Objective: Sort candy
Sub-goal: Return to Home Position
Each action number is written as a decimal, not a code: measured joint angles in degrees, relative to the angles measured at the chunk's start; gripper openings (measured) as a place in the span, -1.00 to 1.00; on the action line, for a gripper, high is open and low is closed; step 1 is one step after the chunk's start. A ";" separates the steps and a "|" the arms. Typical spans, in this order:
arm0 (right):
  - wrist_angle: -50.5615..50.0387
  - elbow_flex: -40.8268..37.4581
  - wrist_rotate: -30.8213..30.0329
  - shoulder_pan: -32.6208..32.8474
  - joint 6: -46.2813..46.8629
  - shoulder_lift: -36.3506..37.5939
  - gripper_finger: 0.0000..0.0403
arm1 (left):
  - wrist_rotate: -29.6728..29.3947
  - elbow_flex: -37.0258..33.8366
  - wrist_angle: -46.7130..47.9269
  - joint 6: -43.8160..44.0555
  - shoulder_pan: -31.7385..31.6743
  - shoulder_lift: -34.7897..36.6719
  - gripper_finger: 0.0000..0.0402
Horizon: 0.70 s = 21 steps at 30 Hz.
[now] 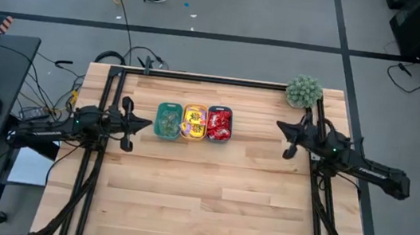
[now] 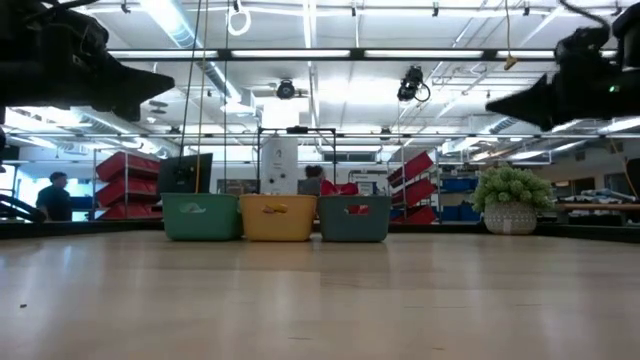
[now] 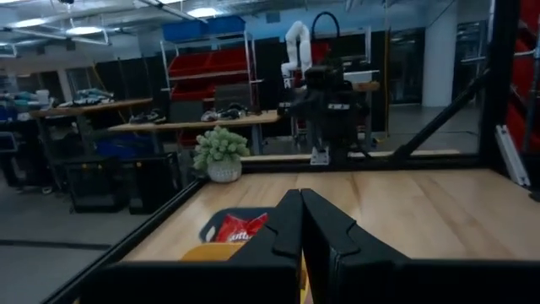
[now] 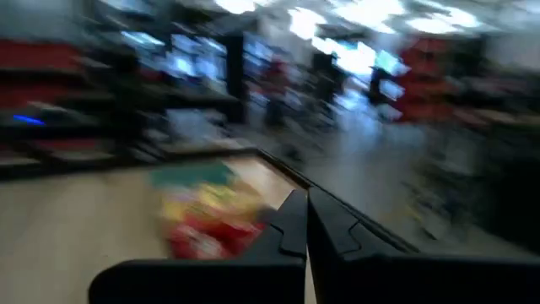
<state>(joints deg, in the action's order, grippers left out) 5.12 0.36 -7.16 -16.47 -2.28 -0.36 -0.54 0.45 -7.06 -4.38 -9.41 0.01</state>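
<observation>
Upper centre of the high view: three trays in a close row, green tray, yellow tray, blue tray.
Contents: pale green candy pieces, yellow packets and red packets, one colour per tray.
Left gripper: just left of the green tray, fingers together, holding nothing.
Right gripper: well right of the row, fingers together, holding nothing.
Plant: upper right table corner.
Step, as judged: sorting looks complete and the arms are parking.
Next move likely calls only for drawing both arms back, clear of the trays.
</observation>
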 joint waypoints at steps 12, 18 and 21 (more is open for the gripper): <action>-2.15 0.00 -6.13 1.97 -1.83 -1.90 -0.99 | -2.60 -0.02 5.18 0.13 0.00 0.00 -0.97; -2.14 0.00 -6.21 1.71 -3.50 -1.90 -1.00 | -2.58 -0.02 5.76 0.13 0.02 -0.02 -0.97; -1.89 0.00 -6.25 1.71 -3.51 -1.90 -0.99 | -2.58 -0.02 5.64 0.41 0.02 0.00 -0.97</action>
<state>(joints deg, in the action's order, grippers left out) 3.23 0.36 -13.41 -14.76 -5.78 -2.26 -3.11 0.43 -1.42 -3.97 -9.39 0.01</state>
